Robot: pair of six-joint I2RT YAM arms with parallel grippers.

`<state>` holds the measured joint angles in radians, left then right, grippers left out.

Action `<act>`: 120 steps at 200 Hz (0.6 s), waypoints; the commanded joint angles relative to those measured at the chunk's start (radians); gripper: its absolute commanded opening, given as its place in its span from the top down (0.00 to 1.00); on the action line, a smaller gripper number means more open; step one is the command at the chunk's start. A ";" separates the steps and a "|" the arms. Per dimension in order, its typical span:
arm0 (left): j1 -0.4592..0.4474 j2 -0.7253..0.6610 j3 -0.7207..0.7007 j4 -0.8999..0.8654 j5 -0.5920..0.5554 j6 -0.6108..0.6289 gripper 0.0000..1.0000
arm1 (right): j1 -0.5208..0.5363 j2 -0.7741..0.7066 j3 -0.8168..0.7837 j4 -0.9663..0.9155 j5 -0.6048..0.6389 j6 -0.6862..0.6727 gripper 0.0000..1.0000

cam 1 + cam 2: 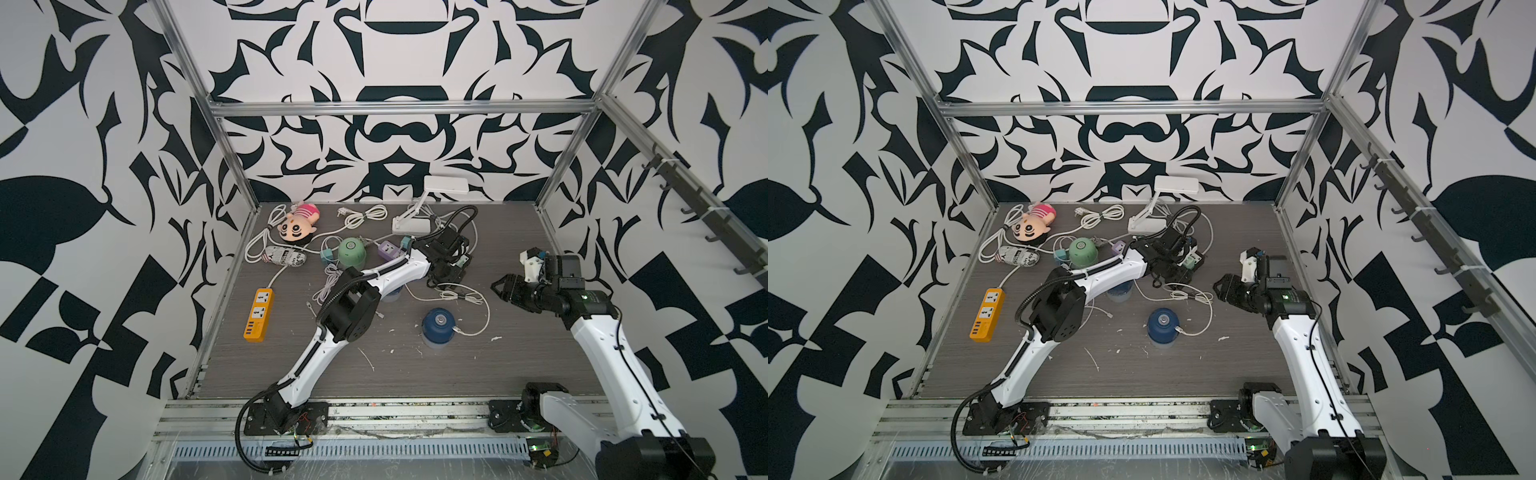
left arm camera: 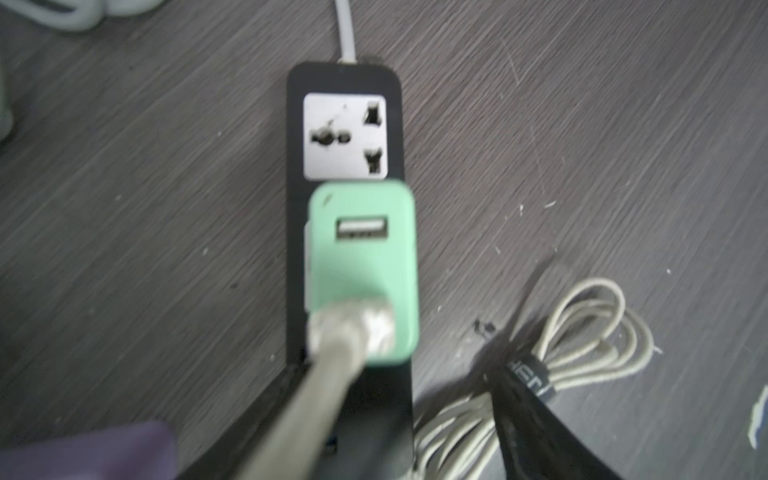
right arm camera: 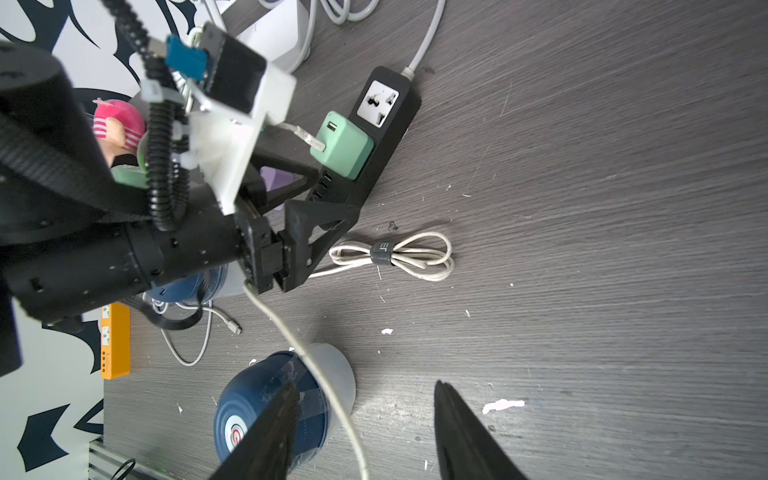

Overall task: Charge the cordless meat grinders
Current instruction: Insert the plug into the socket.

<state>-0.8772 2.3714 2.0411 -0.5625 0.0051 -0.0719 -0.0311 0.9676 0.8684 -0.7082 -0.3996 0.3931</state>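
Here the left fingers [image 3: 320, 226], spread and empty, flank the USB plug [image 2: 353, 328] at the green adapter [image 2: 365, 266]. Its cable [image 3: 332, 399] leads toward the navy grinder [image 1: 438, 326] standing mid-counter, near the right fingers [image 3: 461, 436], likewise open and empty.

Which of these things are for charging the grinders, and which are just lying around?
For the job:
mint green dome-topped grinder; navy blue dome-topped grinder; black power strip; mint green cube adapter; white USB cable.

Just lying about:
pink-clad plush doll; white folding desk lamp; newspaper-print pouch.
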 commanded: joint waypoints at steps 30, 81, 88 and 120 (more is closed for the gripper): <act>0.014 -0.162 -0.096 0.023 -0.005 -0.029 0.16 | 0.001 -0.006 0.044 0.013 -0.005 0.018 0.43; 0.031 -0.276 -0.214 0.038 -0.024 -0.075 0.10 | 0.017 0.021 0.078 0.022 -0.002 0.037 0.43; 0.036 -0.301 -0.239 0.044 -0.030 -0.090 0.10 | 0.029 0.031 0.086 0.023 0.005 0.041 0.44; 0.047 -0.441 -0.370 0.083 -0.066 -0.152 0.09 | 0.150 0.098 0.147 0.035 0.097 0.059 0.49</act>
<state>-0.8463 2.0529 1.7374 -0.5068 -0.0216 -0.1562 0.0391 1.0248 0.9432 -0.7052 -0.3740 0.4316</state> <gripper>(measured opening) 0.907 0.522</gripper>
